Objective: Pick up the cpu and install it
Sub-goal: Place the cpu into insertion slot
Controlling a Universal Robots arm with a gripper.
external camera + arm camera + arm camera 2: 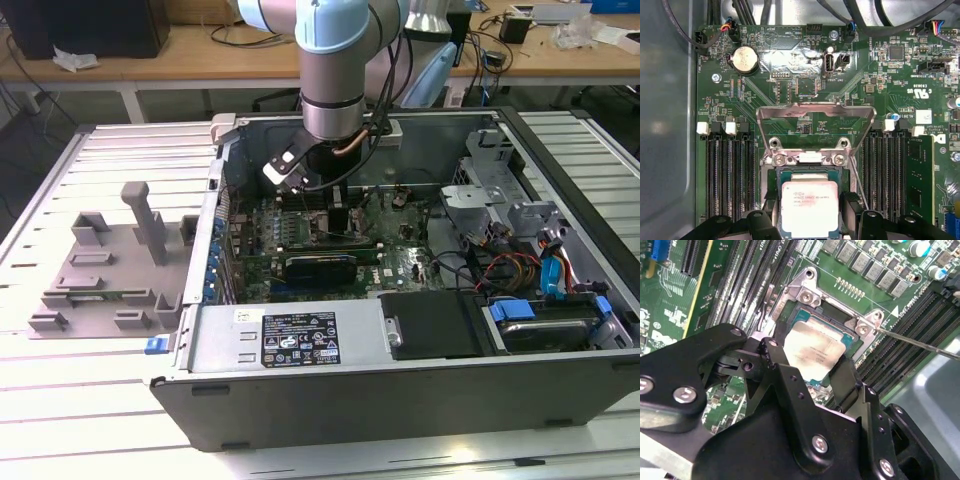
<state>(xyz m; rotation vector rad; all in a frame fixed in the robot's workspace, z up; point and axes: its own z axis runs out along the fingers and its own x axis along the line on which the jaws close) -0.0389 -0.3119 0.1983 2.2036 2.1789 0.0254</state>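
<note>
On the exterior view's left, the grey tray blocks sit on the bench, well apart from the work and out of harm's way. In the middle stands the open computer case. The arm reaches straight down into it, over the motherboard.

In the first wrist view the jaws stand part open on either side of the cpu. It is right at the socket, but I cannot tell whether it is seated or just above.

That is the worry. If the chip sits a little skewed or tilted against the socket frame, any downward push could bend the contacts beneath. An off-square grip could leave it cocked on one corner.

The jaws sit close inside the frame, so spreading them could scrape its walls or nudge the chip sideways. The hinged load plate stands open just beside them. The thin lever juts out near the socket in the second wrist view, and either could catch the jaws on any sideways drift.

Toward the exterior view's right, the loose cables lie apart from the arm, so I judge them a small risk.
</note>
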